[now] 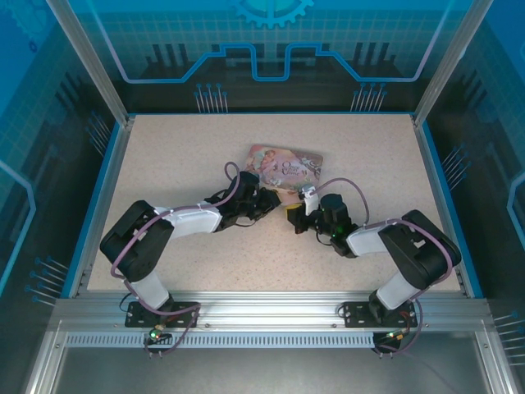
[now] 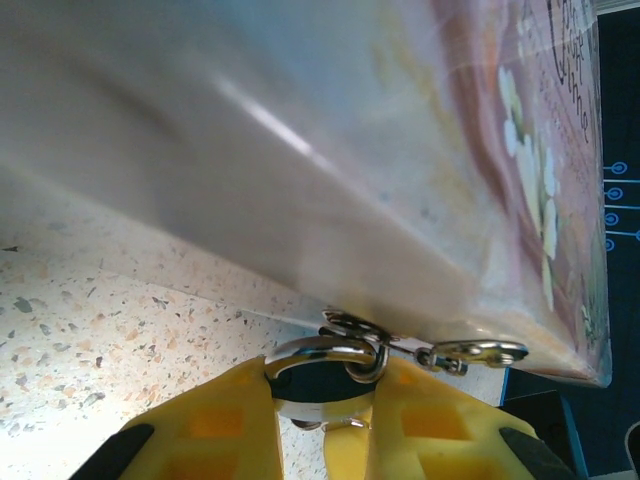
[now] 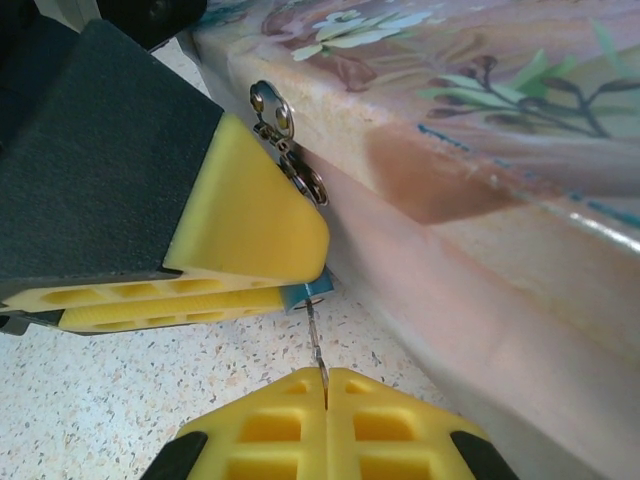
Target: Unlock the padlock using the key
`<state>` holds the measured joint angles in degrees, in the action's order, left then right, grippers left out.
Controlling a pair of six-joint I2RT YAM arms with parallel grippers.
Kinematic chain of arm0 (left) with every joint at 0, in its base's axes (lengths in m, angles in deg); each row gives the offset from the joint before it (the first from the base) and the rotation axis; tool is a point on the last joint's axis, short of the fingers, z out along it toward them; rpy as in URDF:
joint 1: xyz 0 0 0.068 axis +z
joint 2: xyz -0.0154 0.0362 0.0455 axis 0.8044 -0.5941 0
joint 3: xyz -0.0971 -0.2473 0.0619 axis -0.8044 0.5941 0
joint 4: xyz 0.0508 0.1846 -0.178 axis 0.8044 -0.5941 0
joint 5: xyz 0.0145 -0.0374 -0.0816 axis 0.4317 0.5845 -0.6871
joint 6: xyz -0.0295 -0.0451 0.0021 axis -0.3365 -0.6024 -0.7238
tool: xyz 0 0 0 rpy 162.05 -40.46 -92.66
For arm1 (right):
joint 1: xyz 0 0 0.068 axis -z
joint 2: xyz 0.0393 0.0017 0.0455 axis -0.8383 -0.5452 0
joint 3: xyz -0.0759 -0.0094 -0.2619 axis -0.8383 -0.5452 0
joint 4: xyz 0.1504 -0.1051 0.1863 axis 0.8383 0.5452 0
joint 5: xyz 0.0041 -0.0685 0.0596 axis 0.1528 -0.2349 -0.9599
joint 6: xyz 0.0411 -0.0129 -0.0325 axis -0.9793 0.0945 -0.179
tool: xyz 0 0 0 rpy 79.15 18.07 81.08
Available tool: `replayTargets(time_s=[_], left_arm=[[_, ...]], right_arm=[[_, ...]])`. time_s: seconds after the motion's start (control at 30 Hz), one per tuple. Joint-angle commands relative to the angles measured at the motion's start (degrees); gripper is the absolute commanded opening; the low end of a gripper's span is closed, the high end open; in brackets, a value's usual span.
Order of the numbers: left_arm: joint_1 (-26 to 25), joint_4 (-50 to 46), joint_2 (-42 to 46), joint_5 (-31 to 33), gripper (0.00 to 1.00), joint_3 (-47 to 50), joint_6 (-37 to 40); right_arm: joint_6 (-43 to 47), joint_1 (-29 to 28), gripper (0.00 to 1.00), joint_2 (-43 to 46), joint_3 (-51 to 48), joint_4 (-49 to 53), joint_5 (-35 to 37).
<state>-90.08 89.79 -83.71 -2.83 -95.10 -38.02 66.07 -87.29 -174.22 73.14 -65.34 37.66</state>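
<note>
The pink tin (image 1: 285, 164) lies at the table's middle, its metal hasp (image 3: 275, 120) on the near side wall. The padlock's shackle (image 2: 318, 348) hangs through the hasp ring. My left gripper (image 2: 325, 390) is shut on the padlock's body, and a blue corner of the padlock (image 3: 314, 291) pokes out from under the left fingers (image 3: 250, 230). My right gripper (image 3: 325, 388) is shut on the thin key (image 3: 317, 345). The key's tip meets the underside of that blue body; how deep it sits is hidden. From above, both grippers meet at the tin's front edge (image 1: 283, 209).
The tin's side wall (image 3: 480, 300) runs close beyond both grippers. Speckled tabletop (image 3: 150, 400) lies open to the left and near side. A blue rim (image 1: 443, 197) and glass walls bound the table.
</note>
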Motion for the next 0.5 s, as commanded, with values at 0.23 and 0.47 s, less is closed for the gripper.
replayTargets(time_s=[0.23, 0.47], left_arm=[[0.02, 3.65, 3.29, -3.67, 0.10, 0.03, -2.53], [0.04, 1.73, 4.74, -4.52, 0.10, 0.59, -1.75]], right_arm=[[-1.41, -0.27, 0.00, -3.47, 1.99, -6.80, -2.18], [0.20, 1.22, 0.00, -2.34, 2.47, -6.60, -3.78]])
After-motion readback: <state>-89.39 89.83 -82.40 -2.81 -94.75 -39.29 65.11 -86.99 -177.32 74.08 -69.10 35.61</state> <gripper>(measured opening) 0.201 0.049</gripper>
